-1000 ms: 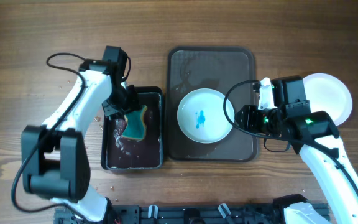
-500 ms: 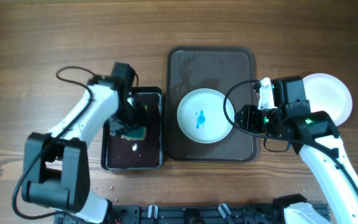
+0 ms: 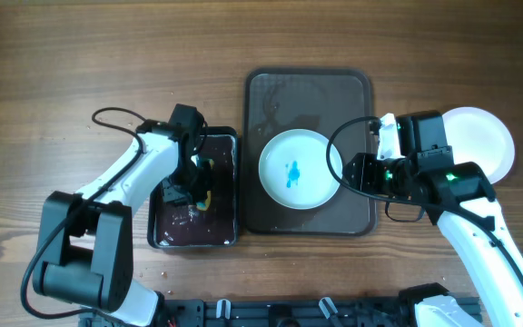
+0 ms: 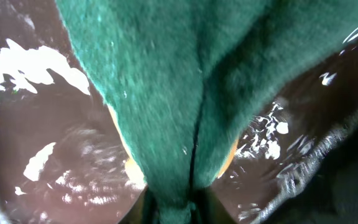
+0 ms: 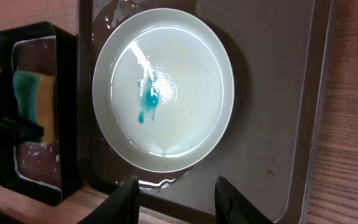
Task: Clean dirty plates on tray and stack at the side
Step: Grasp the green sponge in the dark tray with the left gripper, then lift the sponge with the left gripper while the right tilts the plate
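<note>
A white plate point(image 3: 300, 169) with a blue smear at its centre lies on the dark tray point(image 3: 309, 91); the right wrist view shows the same plate point(image 5: 163, 87) on the wet tray point(image 5: 272, 112). A second white plate point(image 3: 484, 136) rests on the table at the right, partly under my right arm. My right gripper point(image 3: 348, 173) point(image 5: 176, 202) stands open just short of the plate's near rim, nothing between its fingers. My left gripper point(image 3: 192, 186) point(image 4: 173, 211) is down in the small black tray, shut on the green sponge point(image 4: 185, 93), which is squeezed into a fold.
The small black tray point(image 3: 166, 232) point(image 5: 5, 43) holds shallow water and sits just left of the big tray. The sponge point(image 5: 33, 106) shows there in the right wrist view. Crumbs dot the wooden table near it. Cables loop off both arms.
My left gripper has moved down and back toward me into the black tray and closed on the sponge, folding it. The right arm and the plates have not moved.
</note>
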